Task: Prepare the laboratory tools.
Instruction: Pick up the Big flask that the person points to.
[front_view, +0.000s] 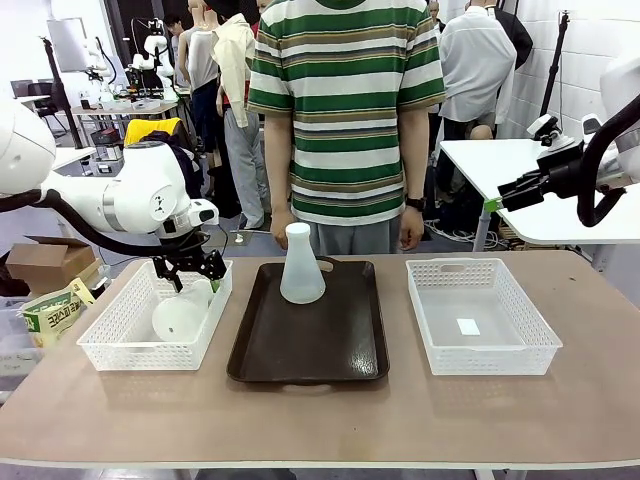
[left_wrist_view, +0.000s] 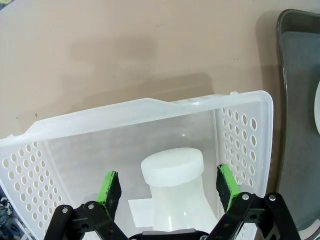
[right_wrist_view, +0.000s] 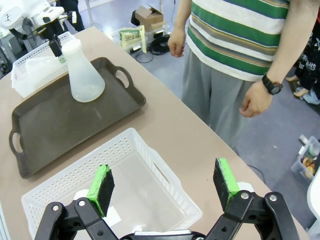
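One frosted-white conical flask (front_view: 301, 267) stands upright at the far end of the dark brown tray (front_view: 300, 350); it shows again as a flask (right_wrist_view: 83, 73) on the tray (right_wrist_view: 50, 130) in the right wrist view. A second flask (front_view: 184, 313) lies on its side in the left white basket (front_view: 120, 345). My left gripper (front_view: 186, 272) hangs open just above it, and its green pads (left_wrist_view: 109, 191) stand on either side of the flask's neck (left_wrist_view: 173, 170) without touching. My right gripper (right_wrist_view: 164, 187) is open with nothing in it, held high over the right basket's far edge.
A person in a striped shirt (front_view: 345, 100) stands at the far table edge, hands (right_wrist_view: 256, 100) hanging down. The right white basket (front_view: 478, 320) holds a small white label. A cardboard box and a green pack (front_view: 50, 310) sit beside the table on the left.
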